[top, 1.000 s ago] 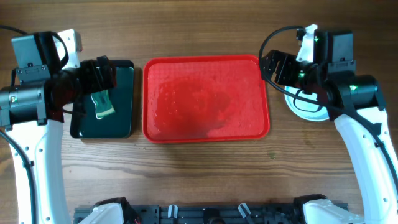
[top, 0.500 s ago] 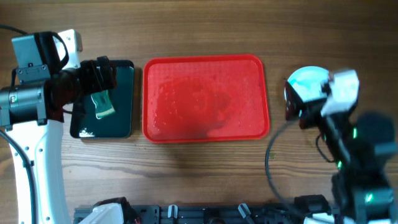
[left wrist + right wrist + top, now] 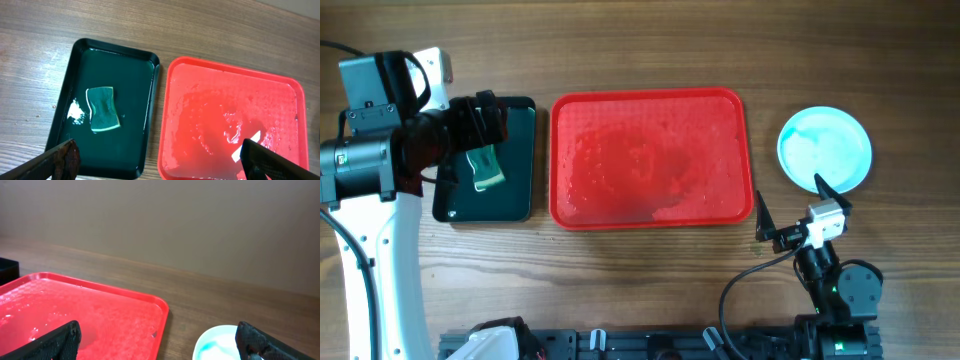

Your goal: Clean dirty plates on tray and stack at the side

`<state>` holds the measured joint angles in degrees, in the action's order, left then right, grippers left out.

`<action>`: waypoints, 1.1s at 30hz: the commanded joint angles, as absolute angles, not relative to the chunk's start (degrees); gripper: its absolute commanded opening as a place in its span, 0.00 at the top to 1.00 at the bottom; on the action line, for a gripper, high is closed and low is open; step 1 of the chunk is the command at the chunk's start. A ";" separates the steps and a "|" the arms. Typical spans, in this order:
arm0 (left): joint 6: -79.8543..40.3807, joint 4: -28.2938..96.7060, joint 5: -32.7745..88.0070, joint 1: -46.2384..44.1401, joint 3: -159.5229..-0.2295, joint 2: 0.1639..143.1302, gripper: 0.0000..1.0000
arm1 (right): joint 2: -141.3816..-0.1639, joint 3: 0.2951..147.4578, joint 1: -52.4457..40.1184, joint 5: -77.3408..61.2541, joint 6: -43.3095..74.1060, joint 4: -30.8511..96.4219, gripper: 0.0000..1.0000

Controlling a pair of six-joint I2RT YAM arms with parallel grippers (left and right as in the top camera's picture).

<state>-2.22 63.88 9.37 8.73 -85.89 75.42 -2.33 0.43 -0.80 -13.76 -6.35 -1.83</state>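
The red tray [image 3: 650,205] lies mid-table, wet, with no plates on it; it also shows in the left wrist view [image 3: 230,125] and the right wrist view [image 3: 75,312]. Pale-aqua plates [image 3: 825,148] sit on the table to the right of the tray, seen as one round disc; their rim shows in the right wrist view [image 3: 220,345]. My right gripper [image 3: 792,205] is open and empty near the front edge, below the plates. My left gripper [image 3: 485,125] is open and empty above the dark green tray [image 3: 515,205].
A green sponge [image 3: 104,109] lies flat in the dark green tray [image 3: 130,75], left of the red tray, in shallow water. A plain wall stands behind the table's far edge [image 3: 200,275].
My right arm has pulled away from the plates and dropped back to the table's front edge, uncovering them. The left arm and the sponge have not moved.
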 commanded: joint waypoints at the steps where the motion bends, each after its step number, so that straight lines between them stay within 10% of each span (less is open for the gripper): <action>1: -1.91 63.72 10.24 8.47 -86.48 75.02 0.00 | -0.14 0.30 -0.56 -15.14 -5.89 -1.34 0.00; 33: -1.80 59.09 7.40 -0.23 -80.47 54.17 0.00 | -0.58 0.30 -0.56 -15.11 -6.02 -1.32 0.01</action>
<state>-2.22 64.38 8.86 2.15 -85.38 62.08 -1.10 0.40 -0.80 -14.13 -6.31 -1.32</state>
